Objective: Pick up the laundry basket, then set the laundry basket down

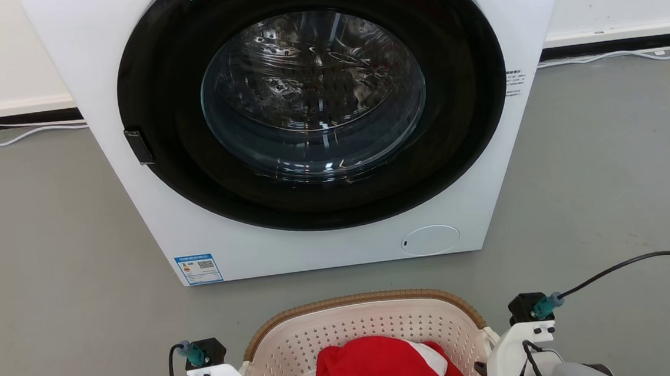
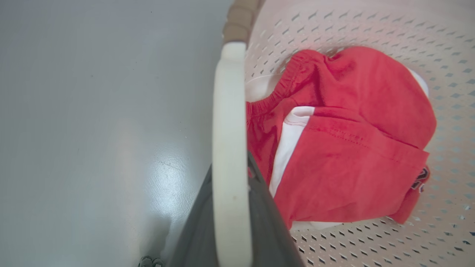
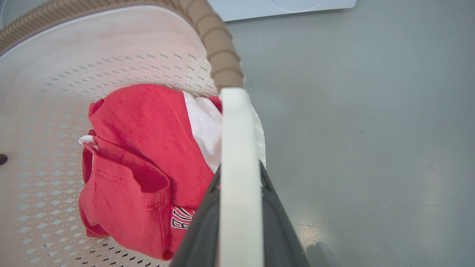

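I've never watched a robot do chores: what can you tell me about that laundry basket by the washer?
The laundry basket is cream-white perforated plastic, rounded-rectangular, with a brown woven-look rim and white loop handles. It sits upright before the washer, over the grey floor; whether it is lifted is unclear. Inside lie red-and-white clothes. The left gripper has its dark fingers either side of the left handle, the right gripper likewise on the right handle, both apparently clamped.
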### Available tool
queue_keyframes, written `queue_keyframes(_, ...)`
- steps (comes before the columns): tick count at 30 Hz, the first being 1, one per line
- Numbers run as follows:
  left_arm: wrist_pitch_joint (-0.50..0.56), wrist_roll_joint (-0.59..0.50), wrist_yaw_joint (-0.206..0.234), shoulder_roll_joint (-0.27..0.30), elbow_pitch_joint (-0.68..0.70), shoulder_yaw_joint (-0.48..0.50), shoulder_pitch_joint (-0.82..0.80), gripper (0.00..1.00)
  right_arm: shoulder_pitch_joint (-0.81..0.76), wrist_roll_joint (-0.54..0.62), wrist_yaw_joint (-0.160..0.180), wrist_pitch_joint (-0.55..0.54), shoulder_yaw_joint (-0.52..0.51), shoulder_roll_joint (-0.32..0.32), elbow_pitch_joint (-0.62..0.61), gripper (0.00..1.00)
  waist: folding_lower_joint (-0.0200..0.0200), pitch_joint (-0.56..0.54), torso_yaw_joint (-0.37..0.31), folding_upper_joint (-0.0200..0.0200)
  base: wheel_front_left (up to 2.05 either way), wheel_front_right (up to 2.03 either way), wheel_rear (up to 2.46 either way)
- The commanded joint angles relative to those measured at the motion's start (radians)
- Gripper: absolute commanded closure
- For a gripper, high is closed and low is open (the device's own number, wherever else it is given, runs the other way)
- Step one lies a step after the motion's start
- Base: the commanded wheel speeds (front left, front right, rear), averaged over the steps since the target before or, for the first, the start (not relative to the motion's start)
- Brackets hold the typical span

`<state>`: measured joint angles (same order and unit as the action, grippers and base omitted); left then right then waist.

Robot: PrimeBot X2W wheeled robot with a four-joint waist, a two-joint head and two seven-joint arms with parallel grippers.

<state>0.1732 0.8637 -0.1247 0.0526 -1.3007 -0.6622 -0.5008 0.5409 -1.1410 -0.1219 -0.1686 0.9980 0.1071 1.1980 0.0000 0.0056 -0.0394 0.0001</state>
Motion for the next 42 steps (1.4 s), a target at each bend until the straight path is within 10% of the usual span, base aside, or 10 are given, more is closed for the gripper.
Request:
queue_keyframes(1,-0.012,0.01,-0.006,0.037,0.01,0.02,-0.023,1.0,0.032,0.003,-0.009,0.004,0.018,0.001,-0.017,1.0,0.0,0.0,0.0,-0.0001,0.0,0.0,0.0)
queue_keyframes(42,-0.076,0.041,-0.001,0.041,0.01,-0.007,-0.015,1.0,0.032,-0.081,-0.009,0.077,0.134,0.019,-0.03,1.0,0.0,0.031,-0.008,-0.0001,0.0,0.0,0.0)
